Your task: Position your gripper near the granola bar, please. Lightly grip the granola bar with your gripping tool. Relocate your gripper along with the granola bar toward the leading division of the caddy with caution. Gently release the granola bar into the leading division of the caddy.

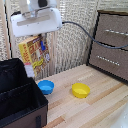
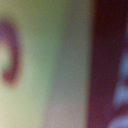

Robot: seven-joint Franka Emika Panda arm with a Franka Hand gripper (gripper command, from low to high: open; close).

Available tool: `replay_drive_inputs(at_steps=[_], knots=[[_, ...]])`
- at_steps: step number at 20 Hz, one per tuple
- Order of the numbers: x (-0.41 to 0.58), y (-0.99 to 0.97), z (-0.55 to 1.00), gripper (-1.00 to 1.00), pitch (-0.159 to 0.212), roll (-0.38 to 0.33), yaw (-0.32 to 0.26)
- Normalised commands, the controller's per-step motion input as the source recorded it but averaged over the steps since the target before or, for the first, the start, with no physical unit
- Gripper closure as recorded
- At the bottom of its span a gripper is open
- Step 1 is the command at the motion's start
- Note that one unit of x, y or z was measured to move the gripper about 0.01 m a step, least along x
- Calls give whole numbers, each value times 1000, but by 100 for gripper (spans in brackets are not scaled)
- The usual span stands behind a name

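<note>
Filling the wrist view, the granola bar (image 2: 45, 65) is showing only blurred print. Exteriorly, the gripper (image 1: 42, 41) is holding it aloft, at twelve o'clock from the caddy (image 1: 20, 102), its fingers partly hiding behind the bar.

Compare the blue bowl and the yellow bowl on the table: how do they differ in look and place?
Colour: the blue bowl is bright blue, the yellow bowl is yellow. Place: the blue bowl stands next to the black caddy, on the exterior view's left; the yellow bowl stands alone, further to the exterior view's right. Size: the yellow bowl looks slightly wider. Both are small, round, upright, look empty and rest on the wooden table.
</note>
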Motion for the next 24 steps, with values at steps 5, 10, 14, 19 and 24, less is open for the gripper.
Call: replay_drive_inputs(at_steps=[5, 10, 14, 19, 24], knots=[[-8, 685, -229, 100, 0, -2, -206], [0, 443, -215, 100, 0, 3, -289], [-64, 264, -154, 100, 0, 39, -300], [-264, 186, -234, 100, -4, 41, -233], [-136, 45, -245, 100, -145, 82, -224]])
